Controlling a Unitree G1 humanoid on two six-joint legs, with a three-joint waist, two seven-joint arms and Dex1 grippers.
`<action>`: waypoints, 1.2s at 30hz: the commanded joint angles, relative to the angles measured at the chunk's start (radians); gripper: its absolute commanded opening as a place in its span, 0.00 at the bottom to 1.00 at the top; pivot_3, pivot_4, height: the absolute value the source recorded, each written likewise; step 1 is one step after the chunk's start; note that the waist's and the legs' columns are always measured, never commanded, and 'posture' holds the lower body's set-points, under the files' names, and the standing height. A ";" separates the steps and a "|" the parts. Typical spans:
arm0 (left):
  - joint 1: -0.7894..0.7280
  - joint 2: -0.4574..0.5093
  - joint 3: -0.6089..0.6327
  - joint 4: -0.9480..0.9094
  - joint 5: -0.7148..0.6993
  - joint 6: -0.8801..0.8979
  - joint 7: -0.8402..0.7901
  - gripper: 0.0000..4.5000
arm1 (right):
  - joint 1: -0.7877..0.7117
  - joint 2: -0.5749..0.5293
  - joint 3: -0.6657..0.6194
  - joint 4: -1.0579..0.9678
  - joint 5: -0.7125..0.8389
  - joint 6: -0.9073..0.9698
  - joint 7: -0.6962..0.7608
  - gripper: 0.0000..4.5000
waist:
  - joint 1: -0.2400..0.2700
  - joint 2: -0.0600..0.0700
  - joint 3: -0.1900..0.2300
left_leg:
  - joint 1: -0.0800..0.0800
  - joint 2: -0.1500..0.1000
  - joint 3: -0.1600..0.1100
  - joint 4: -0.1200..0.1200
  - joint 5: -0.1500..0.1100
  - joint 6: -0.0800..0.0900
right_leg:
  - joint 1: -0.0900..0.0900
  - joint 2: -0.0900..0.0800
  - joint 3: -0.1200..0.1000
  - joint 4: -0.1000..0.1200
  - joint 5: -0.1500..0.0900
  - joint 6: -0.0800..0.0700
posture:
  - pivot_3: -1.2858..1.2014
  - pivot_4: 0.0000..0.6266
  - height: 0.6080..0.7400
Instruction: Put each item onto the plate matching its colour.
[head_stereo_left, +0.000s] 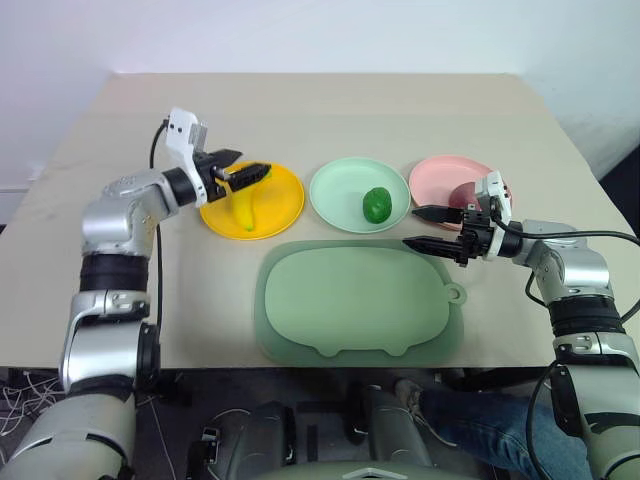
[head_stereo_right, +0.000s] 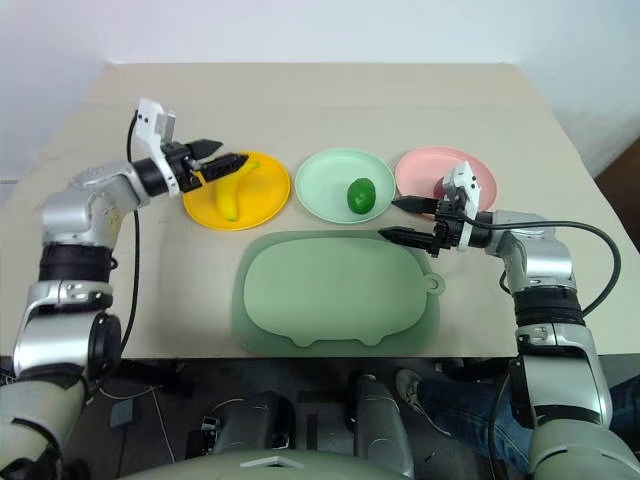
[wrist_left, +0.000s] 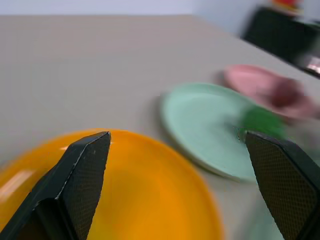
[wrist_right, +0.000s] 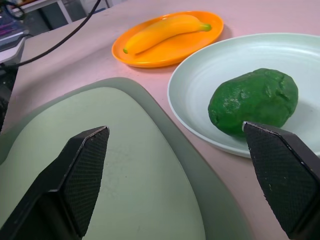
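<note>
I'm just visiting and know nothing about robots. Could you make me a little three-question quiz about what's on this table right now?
1. True or false: the banana lies on the pink plate.
2. Which item sits on the mint green plate?
A. the maroon fruit
B. the bumpy green fruit
C. nothing
3. Fill in the missing word: the fingers of the left tool and the right tool stand ____, holding nothing.

Key
1. False: it lies on the orange-yellow plate.
2. B.
3. Open. The pig-shaped tray has nothing on it either.
</note>
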 joint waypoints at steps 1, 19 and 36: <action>0.118 0.087 -0.009 -0.215 -0.066 -0.007 -0.147 0.99 | -0.024 0.004 -0.014 -0.019 0.007 -0.011 0.000 1.00 | 0.001 0.000 0.000 | 0.000 0.000 0.000 0.000 0.000 0.000 | 0.000 0.000 0.000 0.000 0.000 0.000 | 0.52 0.24 1.00; 0.304 -0.156 -0.141 -0.347 0.009 -0.369 -0.085 0.99 | -0.057 0.061 -0.014 -0.032 0.010 -0.004 -0.032 1.00 | 0.028 0.000 0.000 | 0.002 -0.001 -0.002 0.001 -0.003 0.005 | 0.001 0.000 0.001 -0.002 0.000 0.000 | 0.52 0.24 1.00; 0.267 -0.110 -0.125 -0.280 0.025 -0.420 -0.073 0.99 | -0.100 0.079 -0.008 0.058 -0.008 -0.045 -0.015 1.00 | 0.027 0.000 0.000 | 0.001 -0.001 -0.002 0.001 -0.004 0.007 | 0.001 0.000 0.001 -0.002 0.000 0.000 | 0.52 0.24 1.00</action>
